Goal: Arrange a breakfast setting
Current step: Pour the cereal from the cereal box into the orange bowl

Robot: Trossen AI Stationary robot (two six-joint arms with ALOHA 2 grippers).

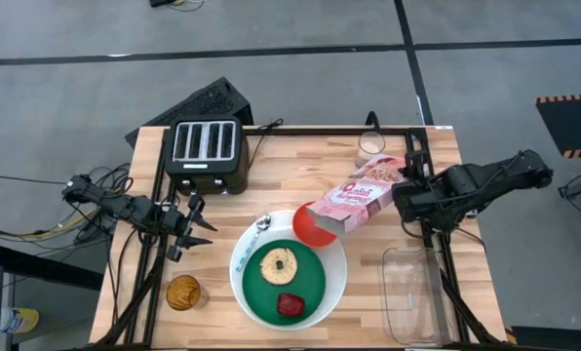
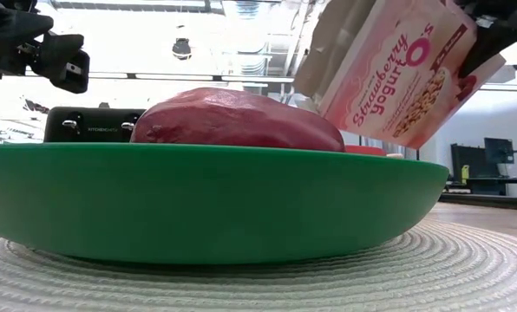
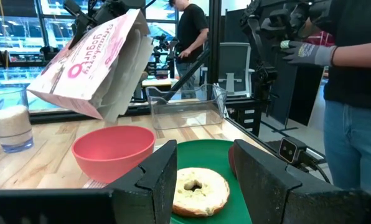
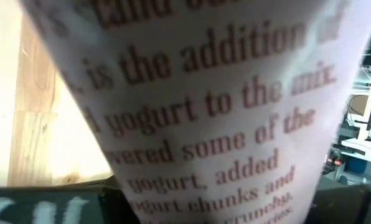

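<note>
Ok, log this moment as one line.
right gripper: holds pink cereal box tilted above small red bowl | left gripper: open, waiting beside large white round plate | toasted bagel: on smaller green plate

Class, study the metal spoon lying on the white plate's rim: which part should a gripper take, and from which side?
Grip the spoon at mid-handle, coming straight down from above, fingers across its width. It lies flat on the white plate rim; its slim handle leaves space on both sides.

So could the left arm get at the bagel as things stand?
Probably yes: the open left gripper sits beside the plates, and the bagel lies uncovered on the green plate, with nothing between them.
</note>
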